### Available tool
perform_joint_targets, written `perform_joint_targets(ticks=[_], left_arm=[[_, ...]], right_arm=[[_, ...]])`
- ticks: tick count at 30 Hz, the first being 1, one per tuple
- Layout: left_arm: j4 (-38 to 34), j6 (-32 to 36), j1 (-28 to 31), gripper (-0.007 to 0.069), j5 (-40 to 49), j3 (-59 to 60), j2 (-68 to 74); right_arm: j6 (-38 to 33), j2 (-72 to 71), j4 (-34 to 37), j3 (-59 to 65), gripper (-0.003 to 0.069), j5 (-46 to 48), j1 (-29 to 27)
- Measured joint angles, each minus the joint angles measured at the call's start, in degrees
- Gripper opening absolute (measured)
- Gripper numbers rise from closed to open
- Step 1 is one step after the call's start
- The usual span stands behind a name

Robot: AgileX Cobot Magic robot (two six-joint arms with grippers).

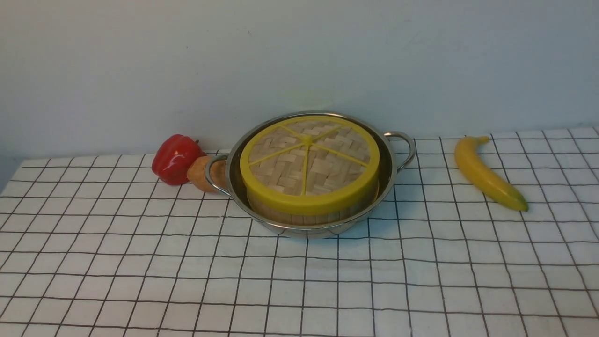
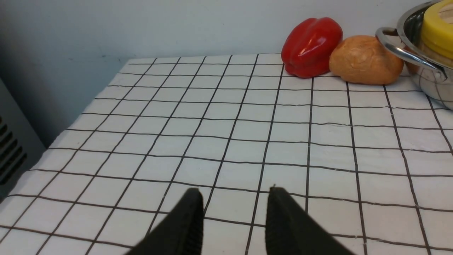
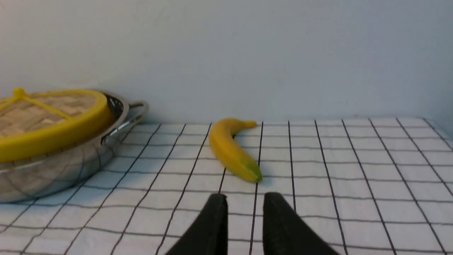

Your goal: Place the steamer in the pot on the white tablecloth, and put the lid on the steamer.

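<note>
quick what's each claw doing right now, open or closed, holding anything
Left claw: open, empty, over the white tablecloth.
Right claw: open, empty, well short of the banana.

No readable text, label, brand or number shows in any view.

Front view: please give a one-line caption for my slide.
Lid covers the steamer inside the pot on the white tablecloth, between red pepper and banana.
</note>
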State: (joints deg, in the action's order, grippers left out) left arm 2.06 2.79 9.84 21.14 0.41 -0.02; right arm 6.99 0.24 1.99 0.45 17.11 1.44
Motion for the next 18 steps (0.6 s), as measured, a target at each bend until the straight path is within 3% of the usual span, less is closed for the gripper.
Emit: perform_joint_targets(ticks=[18], left_arm=[[0.00, 0.00, 0.00, 0.0243, 0.00, 0.00, 0.00]], right_arm=[[0.11, 0.00, -0.37, 0.07, 0.0218, 2.80, 0.00]])
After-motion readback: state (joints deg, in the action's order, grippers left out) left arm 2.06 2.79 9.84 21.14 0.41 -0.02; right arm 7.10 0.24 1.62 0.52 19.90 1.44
